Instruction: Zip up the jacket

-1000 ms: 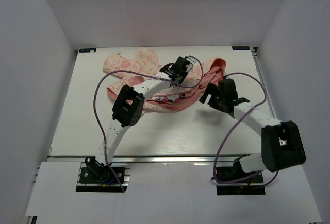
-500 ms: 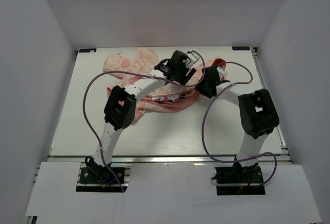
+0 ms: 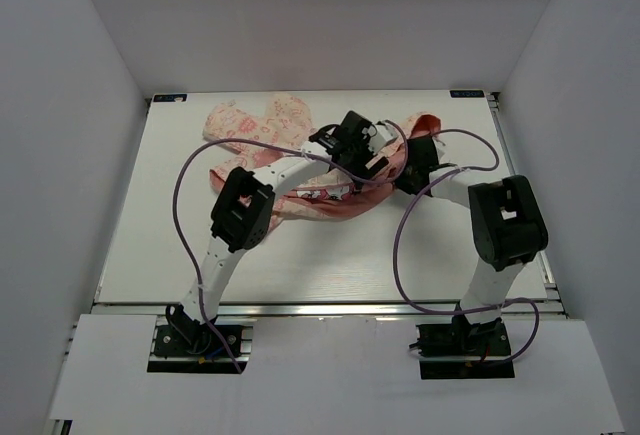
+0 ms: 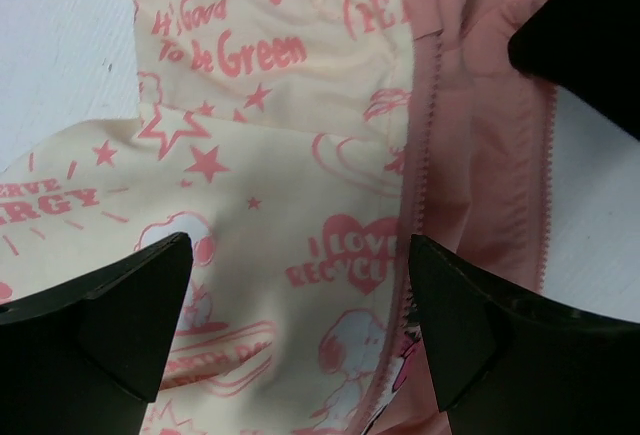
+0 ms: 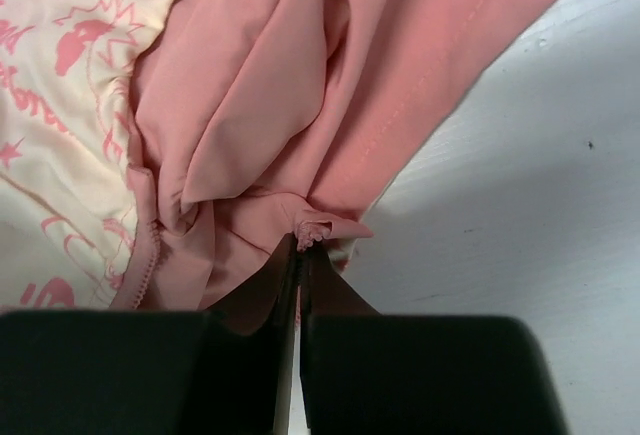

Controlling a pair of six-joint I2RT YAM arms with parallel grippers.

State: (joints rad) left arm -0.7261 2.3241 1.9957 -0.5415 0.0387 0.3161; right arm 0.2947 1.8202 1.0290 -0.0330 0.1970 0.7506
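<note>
Top external view shows the small child's jacket (image 3: pixel 265 123), of cream fabric with pink print and plain salmon-pink lining, lying crumpled on the white table (image 3: pixel 150 235) under both grippers. The jacket is open, and its pink lining is turned up on the side of the right gripper (image 3: pixel 413 154).

In the left wrist view the left gripper (image 4: pixel 300 340) is spread wide. Its two black fingers (image 4: pixel 100 325) hang over the cream printed fabric, and I cannot tell if they touch it. Between the fingers, nearer to the right one, runs the pink zipper trim (image 4: pixel 418 155) with small teeth.

In the right wrist view the right gripper's fingers are pressed together, and they pinch a small fold of the pink edge (image 5: pixel 318 227) at their tips. To the right of this gripper is bare table. To its left is the bunched lining, and then the cream fabric.
</note>
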